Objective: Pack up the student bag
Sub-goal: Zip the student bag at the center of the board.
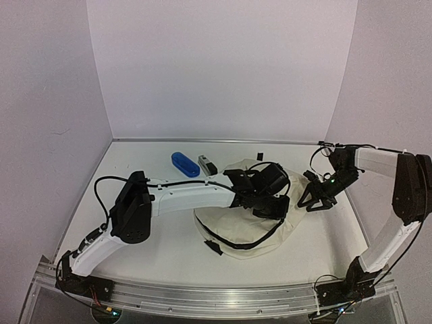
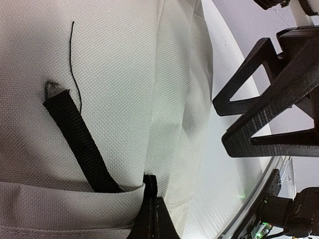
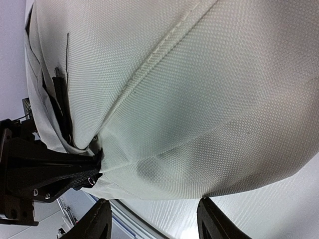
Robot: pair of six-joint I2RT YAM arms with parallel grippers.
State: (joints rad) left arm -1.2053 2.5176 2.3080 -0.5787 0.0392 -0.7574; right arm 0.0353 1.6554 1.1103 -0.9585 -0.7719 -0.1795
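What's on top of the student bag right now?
The left gripper lies on the student bag, pinching a fold of its fabric. A black strap also lies across it. Whatever is under the gripper and inside the bag is covered.

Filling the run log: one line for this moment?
left gripper: shut on bag | right gripper: open, beside bag | blue item: outside bag

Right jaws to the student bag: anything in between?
Nothing visible. The right gripper stands open just off the right edge of the student bag, with only table showing in the gap. The left gripper is shut on the bag's fabric off to one side, clear of that path.
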